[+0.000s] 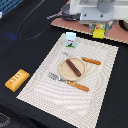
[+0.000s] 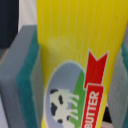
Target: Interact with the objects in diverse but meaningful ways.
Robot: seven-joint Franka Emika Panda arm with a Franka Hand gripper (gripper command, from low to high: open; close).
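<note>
My gripper (image 1: 99, 30) hangs at the exterior view's upper right, shut on the bright yellow box (image 1: 99, 33). In the wrist view the yellow box (image 2: 75, 55) fills the frame, with a cow picture and the word BUTTER on it, clamped between grey and green pads (image 2: 21, 70). A brown sausage (image 1: 73, 67) lies on a tan plate (image 1: 64, 73) in the middle of the placemat. The small white carton (image 1: 71, 39) stands upright at the mat's far edge. An orange-yellow ridged block (image 1: 17, 80) rests on the black table at the exterior view's left.
A striped placemat (image 1: 45, 85) covers the table's middle. An orange-handled fork (image 1: 68, 81) lies near the plate's front and a knife (image 1: 90, 61) at its far right. A brown board (image 1: 80, 27) and a black cable (image 1: 30, 25) lie at the back.
</note>
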